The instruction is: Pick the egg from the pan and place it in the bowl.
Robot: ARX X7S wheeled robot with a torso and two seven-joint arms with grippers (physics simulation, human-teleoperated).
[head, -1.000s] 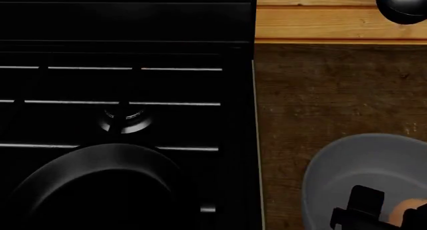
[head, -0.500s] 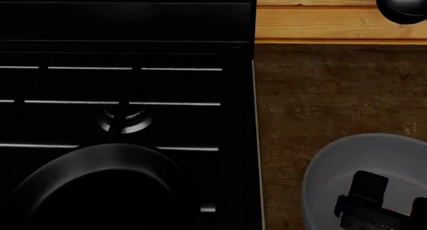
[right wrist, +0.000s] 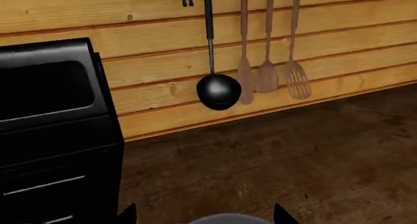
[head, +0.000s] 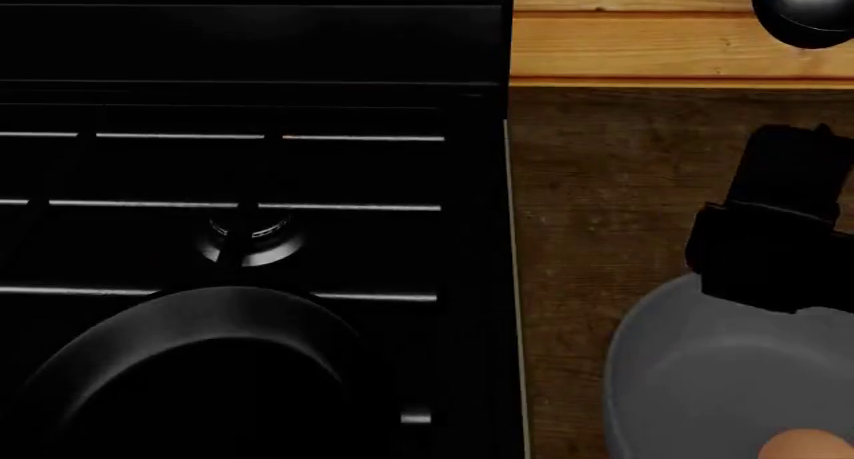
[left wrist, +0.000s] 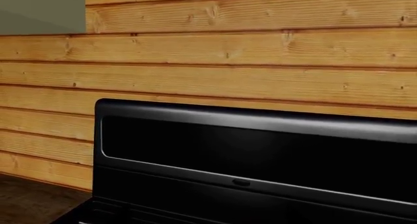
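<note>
Since a second ago the right arm's black gripper (head: 781, 219) has risen out of the bowl to the right middle of the head frame, above the far rim; the egg, then between its fingers, now lies free inside. Stove, pan and bowl have not shifted.

We note, largest first:
- Black stovetop (head: 254, 109) with grey grate lines fills the left two thirds of the head frame.
- Dark brown wooden countertop (head: 601, 199) takes the right third, under a light plank wall (right wrist: 260, 53).
- Round shallow black frying pan (head: 200, 369) sits lower left on the stove, empty as far as we see.
- Large matte blue-grey bowl (head: 694, 359) sits lower right on the counter.
- Right gripper: released, fingertips spread apart in the right wrist view.
- Black shiny ladle (right wrist: 218, 90) hangs on the wall beside three wooden utensils (right wrist: 267, 72).
- Small tan egg (head: 807, 446) rests in the bowl at the bottom edge.

The left gripper is out of sight.
</note>
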